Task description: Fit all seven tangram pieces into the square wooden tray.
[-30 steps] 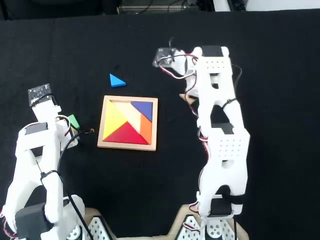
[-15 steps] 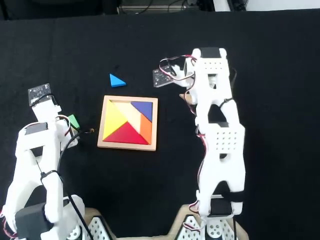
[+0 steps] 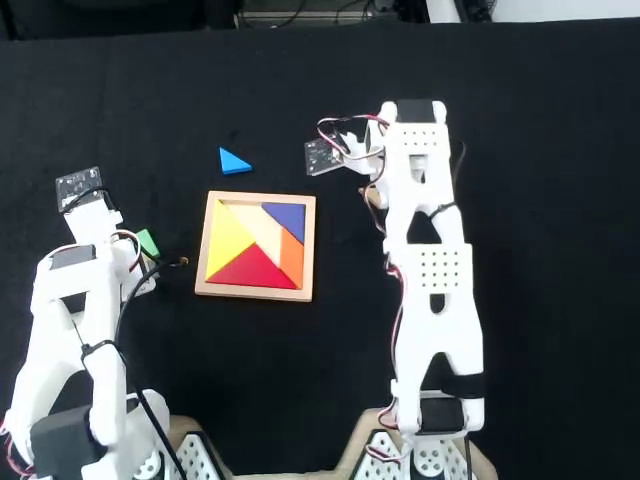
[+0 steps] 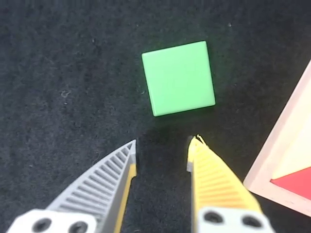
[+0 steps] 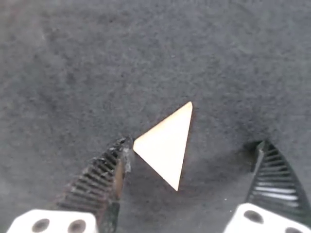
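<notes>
On the black cloth-covered desk (image 3: 560, 200), the square wooden tray (image 3: 255, 293) lies between the two arms. It holds a yellow triangle (image 3: 228, 245), a red triangle (image 3: 256, 270), an orange piece (image 3: 291, 255) and a dark blue triangle (image 3: 286, 215). I cannot tell whether the pale strip along its far edge is bare wood or another piece. A small light blue triangle (image 3: 234, 161) lies loose on the desk beyond the tray. A flat green square piece (image 4: 178, 78) lies just beside the tray's left edge. The left claw (image 4: 164, 143) is partly spread just short of this square, holding nothing. The right claw (image 5: 193, 143) is spread wide over a pale cream triangle (image 5: 166, 144) lying flat on the cloth right of the tray. Its dark finger (image 5: 104, 179) is close beside one corner, and the other finger is well apart.
</notes>
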Available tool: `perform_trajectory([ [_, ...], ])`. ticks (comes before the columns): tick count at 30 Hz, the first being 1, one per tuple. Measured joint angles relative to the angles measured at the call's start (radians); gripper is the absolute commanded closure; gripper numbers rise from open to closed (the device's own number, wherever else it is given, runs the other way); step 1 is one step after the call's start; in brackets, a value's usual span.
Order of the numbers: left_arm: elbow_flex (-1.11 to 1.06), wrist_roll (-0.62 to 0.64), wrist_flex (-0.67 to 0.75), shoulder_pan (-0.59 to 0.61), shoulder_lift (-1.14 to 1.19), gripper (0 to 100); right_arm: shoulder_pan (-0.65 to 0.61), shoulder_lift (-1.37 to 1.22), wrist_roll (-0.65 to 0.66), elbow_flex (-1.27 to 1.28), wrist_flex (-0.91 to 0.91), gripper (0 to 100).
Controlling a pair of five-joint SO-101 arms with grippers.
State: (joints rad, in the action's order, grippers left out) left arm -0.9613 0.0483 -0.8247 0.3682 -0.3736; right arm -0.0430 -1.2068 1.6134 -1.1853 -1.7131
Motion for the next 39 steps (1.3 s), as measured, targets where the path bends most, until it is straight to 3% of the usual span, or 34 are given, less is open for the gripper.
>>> perform_trajectory([
  [4,0.000,0.000,0.000,0.000,0.000,82,-0.003,-0.012,0.000,-0.018,-0.020,64.1],
  [13,0.000,0.000,0.000,0.000,0.000,82,-0.032,-0.015,-0.046,-0.055,-0.020,87.9],
  [25,0.000,0.000,0.000,0.000,0.000,82,-0.043,-0.014,-0.046,-0.055,-0.018,89.7],
  [29,0.000,0.000,0.000,0.000,0.000,82,-0.043,-0.014,-0.048,-0.055,-0.018,98.8],
  [36,0.000,0.000,0.000,0.000,0.000,82,-0.043,0.014,-0.135,-0.032,-0.018,95.8],
  [39,0.000,0.000,0.000,0.000,0.000,82,-0.043,0.020,-0.161,-0.028,-0.018,85.3],
])
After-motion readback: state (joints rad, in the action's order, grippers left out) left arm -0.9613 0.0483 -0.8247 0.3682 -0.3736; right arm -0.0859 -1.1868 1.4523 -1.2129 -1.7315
